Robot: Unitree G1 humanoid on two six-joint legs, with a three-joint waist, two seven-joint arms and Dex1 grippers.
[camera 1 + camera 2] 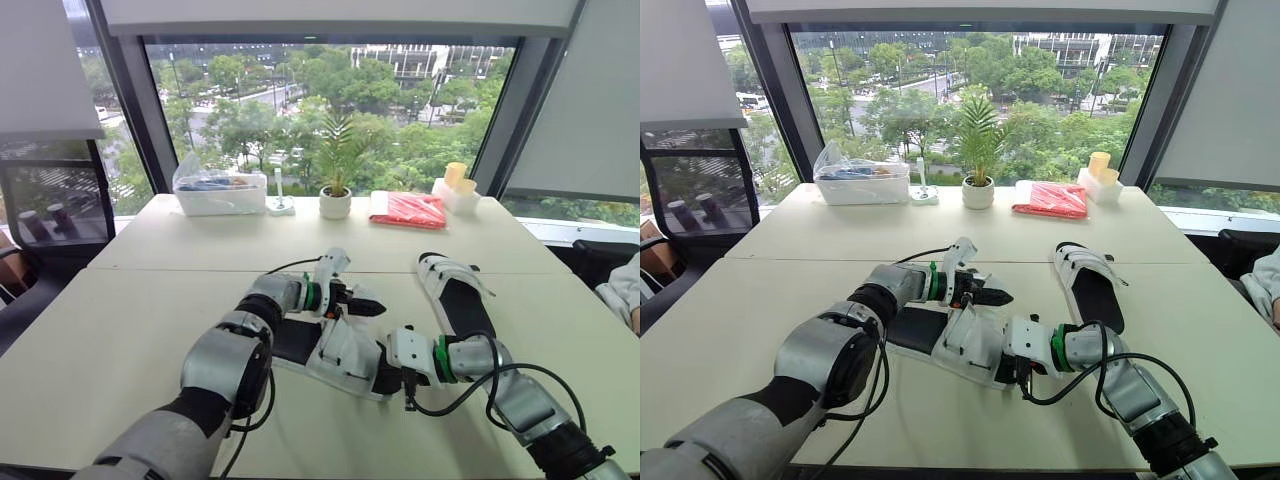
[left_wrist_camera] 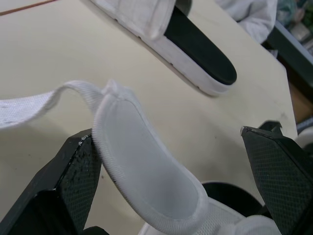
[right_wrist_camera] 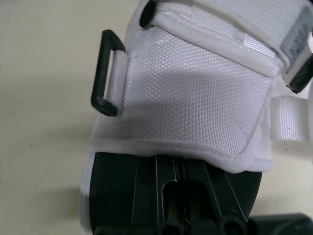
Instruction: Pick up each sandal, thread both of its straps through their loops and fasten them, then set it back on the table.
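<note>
While the sandal [image 1: 338, 352] is lying at the worktop's [image 1: 130, 320] 6 o'clock | left tool [image 1: 368, 306] is hovering spread around its strap [image 2: 146, 169] | right tool [image 1: 396, 368]: shut | advising pinching strap tip, aiming squarely at loop [image 3: 104, 73].

A pale cream counter [image 1: 120, 330], made of two tops butted along a seam, reaches toward a broad window [image 1: 300, 90] with dark frames. Daylight comes in, and leafy trees, a road and buildings show outside. White blinds [image 1: 45, 70] hang at the upper corners. Along the counter's far edge stand a clear plastic tub [image 1: 215, 195], a small potted palm [image 1: 336, 195], a red packet [image 1: 408, 210] and a white holder of yellow cups [image 1: 457, 185].
</note>
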